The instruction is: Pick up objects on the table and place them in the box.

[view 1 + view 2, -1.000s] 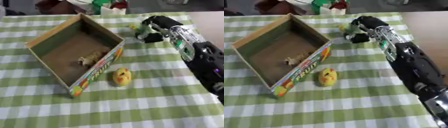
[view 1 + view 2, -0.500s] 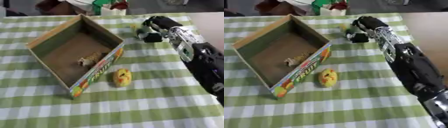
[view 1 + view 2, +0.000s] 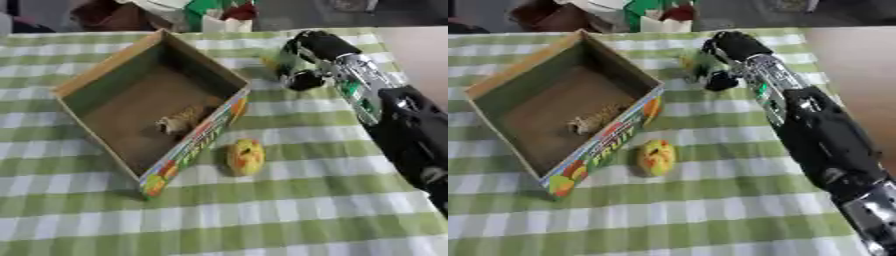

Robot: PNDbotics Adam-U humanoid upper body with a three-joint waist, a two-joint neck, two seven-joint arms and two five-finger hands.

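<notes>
Left eye view shows a table covered with a green and white checked cloth point(image 3: 289, 220). On it lies an open cardboard box point(image 3: 105, 80) with fruit pictures printed on its near side wall; the box sits turned at an angle, on the left half of the table. Inside the box, on its brown floor, there is one small tan object point(image 3: 179, 120) (its exact kind I cannot make out).

Just outside the box, close to its printed wall but not touching it as far as I can see, a yellow object with orange marks point(image 3: 246, 157) rests on the cloth.

The right arm comes in from the right side and reaches across to the far part of the table. The right hand point(image 3: 721, 57) is beside the far right corner of the box, with its fingers curled downward around a small yellow and green object point(image 3: 693, 64) at the cloth. Only a part of this object shows at the left of the fingers, so I cannot tell if it is lifted or touching the table.

The left hand does not show in either view.

Behind the table's far edge stand some red, green and white items point(image 3: 219, 12), blurred.
</notes>
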